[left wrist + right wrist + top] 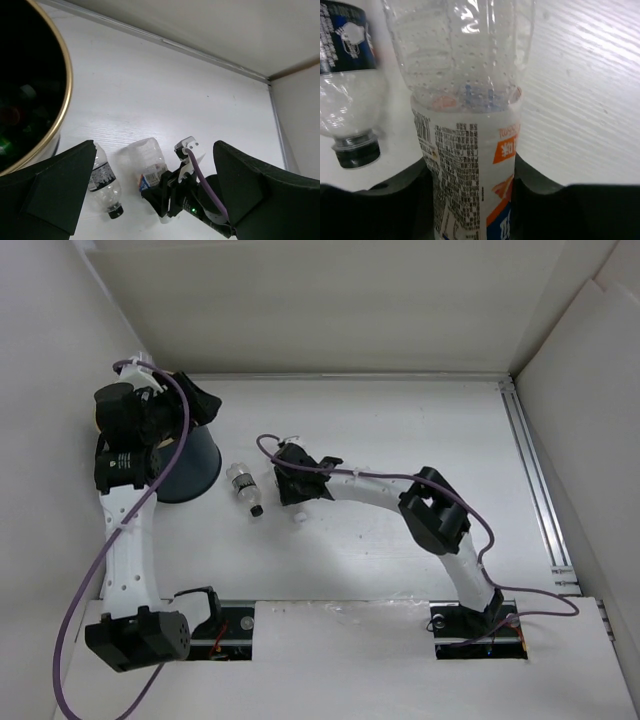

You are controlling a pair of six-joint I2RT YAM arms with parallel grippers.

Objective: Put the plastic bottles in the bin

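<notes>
R arm's on it: right gripper sits clamped on the white-label bottle, dark jaws pressed against both sides of the label. Bottle looks clear w/ a dimpled, droplet-speckled body. The label is white w/ dense black small print, orange patches on one side and a bit of blue at the lower edge. It lies on its side on the white bench, near the bin but not touching it.

Between it & the bin lies the dark-label bottle, also on its side, just beside the bin wall. Clear body, navy label w/ white print, black cap pointing away from the bin. The 2 bottles lie close together, roughly parallel.

Bin itself: dark navy can, gold rim, black inside. Dim green & reddish shapes show down in it, too dark to tell what they are.

Left gripper hangs by the bin rim, jaws spread wide apart, nothing between them; from its wrist view both bottles show past the bin.
</notes>
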